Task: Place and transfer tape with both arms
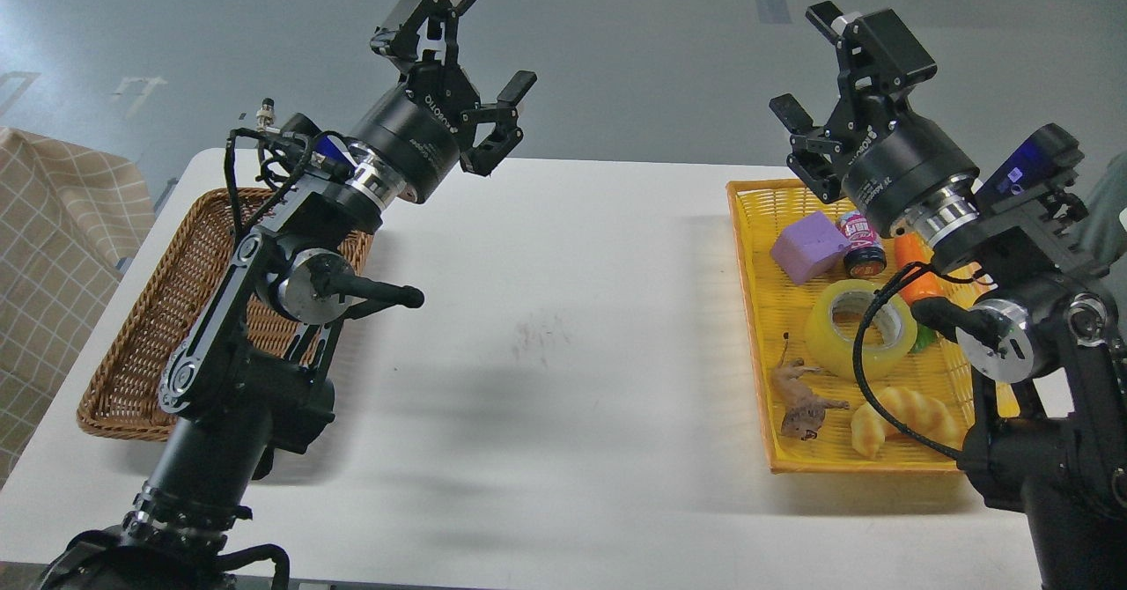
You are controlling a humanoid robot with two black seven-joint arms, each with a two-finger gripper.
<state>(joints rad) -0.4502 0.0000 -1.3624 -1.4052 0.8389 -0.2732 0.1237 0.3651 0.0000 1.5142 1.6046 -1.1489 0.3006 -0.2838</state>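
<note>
The tape [858,329], a translucent yellow roll with a pale core, lies flat in the yellow basket [755,308] on the right side of the table; a black cable crosses in front of it. My right gripper [801,66] is open and empty, raised high above the basket's far end, well above the tape. My left gripper [497,44] is open and empty, raised above the table's far left part, beyond the brown wicker basket [141,326].
The yellow basket also holds a purple block [808,247], a small jar [861,244], an orange carrot [916,282], a brown animal figure [797,401] and a croissant-shaped bread [898,418]. The white table [546,352] spans between the baskets. A checked cloth [44,247] is at far left.
</note>
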